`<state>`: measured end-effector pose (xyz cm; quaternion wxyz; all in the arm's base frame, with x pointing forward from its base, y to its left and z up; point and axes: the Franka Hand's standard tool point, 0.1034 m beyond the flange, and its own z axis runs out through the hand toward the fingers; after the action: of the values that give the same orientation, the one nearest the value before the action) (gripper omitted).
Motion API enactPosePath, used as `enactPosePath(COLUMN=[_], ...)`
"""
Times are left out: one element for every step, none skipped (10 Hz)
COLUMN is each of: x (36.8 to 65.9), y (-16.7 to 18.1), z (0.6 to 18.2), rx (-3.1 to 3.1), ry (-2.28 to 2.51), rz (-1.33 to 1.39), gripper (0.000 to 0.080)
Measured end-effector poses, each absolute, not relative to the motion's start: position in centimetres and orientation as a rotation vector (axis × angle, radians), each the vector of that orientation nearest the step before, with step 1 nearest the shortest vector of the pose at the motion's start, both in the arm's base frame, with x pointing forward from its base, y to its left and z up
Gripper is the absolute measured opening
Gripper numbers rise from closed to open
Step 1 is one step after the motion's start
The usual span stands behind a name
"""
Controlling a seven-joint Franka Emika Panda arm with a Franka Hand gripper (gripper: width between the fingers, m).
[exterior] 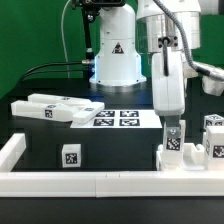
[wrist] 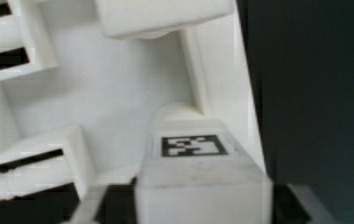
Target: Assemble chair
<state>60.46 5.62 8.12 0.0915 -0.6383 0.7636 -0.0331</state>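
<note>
My gripper (exterior: 172, 120) hangs at the exterior view's right, shut on a narrow upright white chair part (exterior: 174, 137) that bears a tag. The part's lower end sits at a larger white chair piece (exterior: 185, 158) by the front rail. In the wrist view the held block (wrist: 200, 190) fills the space between my gripper's (wrist: 200, 208) dark fingers, with its tag (wrist: 192, 146) just beyond. It lies against a white piece with a slatted frame (wrist: 85, 90). I cannot tell whether the two are joined. More chair parts (exterior: 55, 108) lie piled at the left.
The marker board (exterior: 115, 117) lies in the middle before the robot base. A small tagged white block (exterior: 70, 155) stands at the front left. Another tagged part (exterior: 213, 130) stands at the far right. A long white border rail (exterior: 100, 182) runs along the front.
</note>
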Motion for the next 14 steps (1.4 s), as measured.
enactPosePath(x=[60.35,60.43,60.49,60.51,60.5,60.49,60.48,60.47,60.52,60.64,60.64,60.64,60.63,60.59], y=[5.68,5.77,5.77,5.49,5.48,5.44,5.41,5.41,5.65,5.75,5.7,5.71,5.71,5.65], z=[8.1,8.16,8.2,8.2,8.15,8.14,8.13,8.11,7.97,7.87,7.88,7.88,7.87,7.84], rx=[-2.027,-2.275,-2.477,-2.556,-2.598,-2.655,-2.711,-2.763,-2.954,-3.002,-2.971,-2.968,-2.963,-2.929], ry=[2.168,1.94,1.705,1.59,1.529,1.44,1.341,1.242,0.863,0.724,0.813,0.823,0.837,0.935], rz=[-0.1,-0.14,-0.17,-0.179,-0.184,-0.19,-0.197,-0.203,-0.229,-0.234,-0.231,-0.231,-0.23,-0.225], gripper=[0.0463,0.0604,0.0604,0.0635,0.0635,0.0647,0.0649,0.0649,0.0649,0.0649,0.0649,0.0529,0.0394,0.0394])
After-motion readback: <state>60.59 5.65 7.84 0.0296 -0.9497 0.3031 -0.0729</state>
